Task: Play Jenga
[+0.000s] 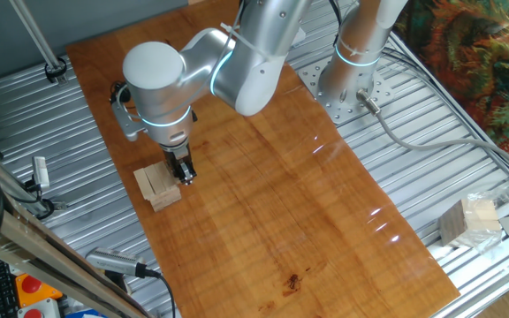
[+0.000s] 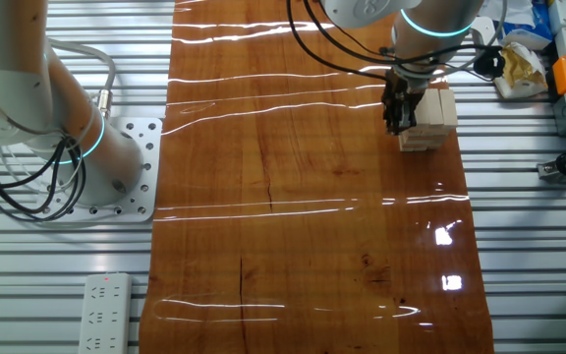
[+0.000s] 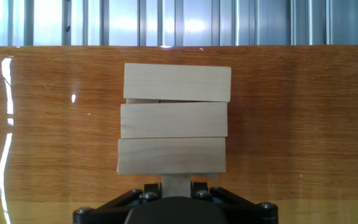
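Observation:
The Jenga stack is a low pile of pale wooden blocks near the left edge of the wooden tabletop. In the other fixed view it sits near the right edge. The hand view shows its top layer of three blocks side by side. One block of a lower layer sticks out towards me. My gripper is at the stack's near side, with a finger pressed against each side of that block's end. The gripper also shows in one fixed view and the other.
A larger pale cube bundle lies off the table on the metal slats. My own arm's base stands on a bolted plate. A power strip and a yellow bag lie beside the table.

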Robot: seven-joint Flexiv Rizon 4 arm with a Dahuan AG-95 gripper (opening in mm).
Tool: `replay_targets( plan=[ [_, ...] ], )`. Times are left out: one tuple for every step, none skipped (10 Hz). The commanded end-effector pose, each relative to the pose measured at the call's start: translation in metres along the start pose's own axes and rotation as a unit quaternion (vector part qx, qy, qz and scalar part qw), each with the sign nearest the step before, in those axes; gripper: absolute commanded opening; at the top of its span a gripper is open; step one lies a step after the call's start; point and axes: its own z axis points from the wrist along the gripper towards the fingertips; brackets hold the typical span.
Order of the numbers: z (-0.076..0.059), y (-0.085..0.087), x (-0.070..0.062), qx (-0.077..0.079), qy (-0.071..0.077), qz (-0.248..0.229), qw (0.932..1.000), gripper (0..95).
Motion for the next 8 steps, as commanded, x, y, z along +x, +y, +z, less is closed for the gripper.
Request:
replay_targets(
  plan=[
    [-0.0002, -0.0003, 0.0007, 0.001, 0.000, 0.000, 1.0000, 0.0],
    [0.0003, -0.0007, 0.0016, 0.001, 0.001, -0.002, 1.0000, 0.0],
    [0.0010, -0.0014, 0.0030, 0.001, 0.001, -0.002, 1.0000, 0.0],
    [0.0012, -0.0018, 0.0039, 0.001, 0.001, -0.002, 1.0000, 0.0],
    [0.0008, -0.0017, 0.0039, 0.001, 0.000, -0.003, 1.0000, 0.0],
    [0.0005, -0.0017, 0.0039, 0.001, 0.001, -0.003, 1.0000, 0.0],
    [0.0007, -0.0018, 0.0044, 0.001, 0.001, -0.003, 1.0000, 0.0],
    [0.0008, -0.0018, 0.0045, 0.001, 0.001, -0.003, 1.0000, 0.0]
  ],
)
